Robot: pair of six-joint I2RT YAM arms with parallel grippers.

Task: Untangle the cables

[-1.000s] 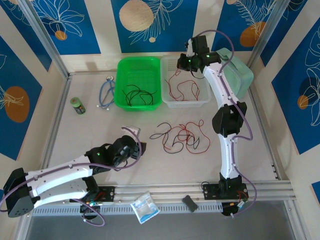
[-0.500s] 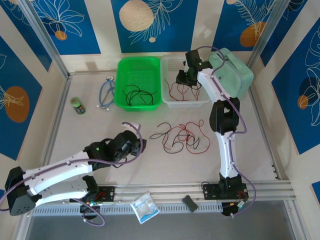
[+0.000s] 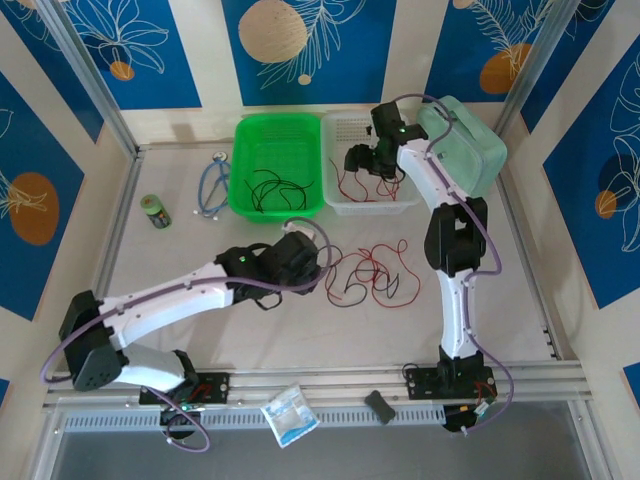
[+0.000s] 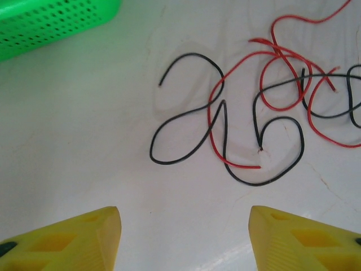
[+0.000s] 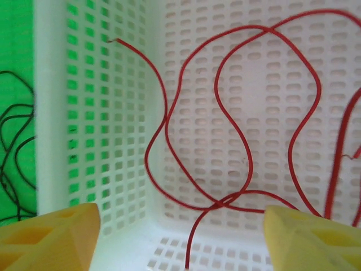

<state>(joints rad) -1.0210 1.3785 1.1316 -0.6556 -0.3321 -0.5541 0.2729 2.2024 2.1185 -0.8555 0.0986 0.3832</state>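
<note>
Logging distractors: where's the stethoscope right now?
In the top view, the stethoscope lies on the table at the far left, just left of the green basket, with the small green can further left.

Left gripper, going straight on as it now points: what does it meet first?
Probably the black wire, its near loop lying just ahead of the open left gripper; depth is unclear.

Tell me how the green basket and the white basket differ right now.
The green basket holds black wires; the white basket holds red wires. The right gripper hangs open over the white basket, while nothing hangs over the green one. Both are perforated plastic tubs, standing side by side.
</note>
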